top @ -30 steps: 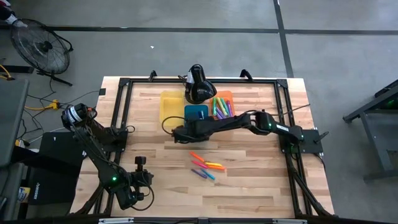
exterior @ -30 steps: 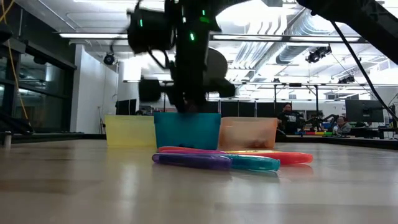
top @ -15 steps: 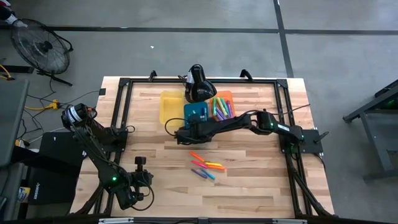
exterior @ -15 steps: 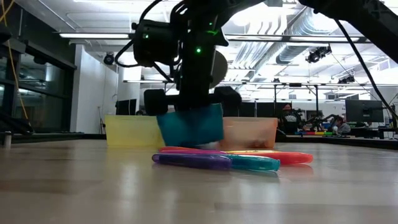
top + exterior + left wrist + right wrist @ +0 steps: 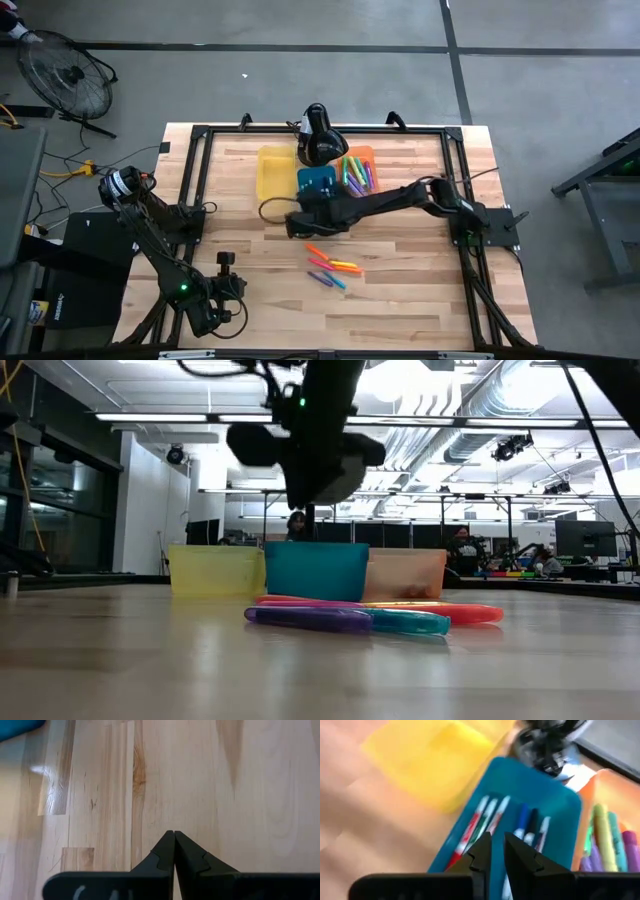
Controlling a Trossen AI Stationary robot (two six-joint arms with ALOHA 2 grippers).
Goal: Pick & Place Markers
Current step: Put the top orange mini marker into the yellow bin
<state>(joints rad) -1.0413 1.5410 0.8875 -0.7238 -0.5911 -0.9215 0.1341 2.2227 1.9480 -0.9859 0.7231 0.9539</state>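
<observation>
Markers [image 5: 333, 267], short thin sticks in orange, pink, purple and teal, lie loose on the wooden table [image 5: 410, 290]; white-barrelled ones [image 5: 490, 822] fill the blue bin [image 5: 540, 795], bright ones [image 5: 607, 840] the orange bin [image 5: 360, 155]. The right gripper [image 5: 497, 851] hangs just over the blue bin's near end, fingers slightly apart and empty, the white-barrelled markers directly beyond its tips. The left gripper [image 5: 174, 851] waits pressed together at the table's near-left edge.

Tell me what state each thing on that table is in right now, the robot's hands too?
Left hand: shut, empty, over bare wood.
Right hand: fingers slightly apart, holding nothing, above the blue bin.
Blue bin: upright on the table, markers inside.
Orange bin: upright, markers inside.
Yellow bin: upright, looks empty.
Loose markers: lying flat on the table.
</observation>
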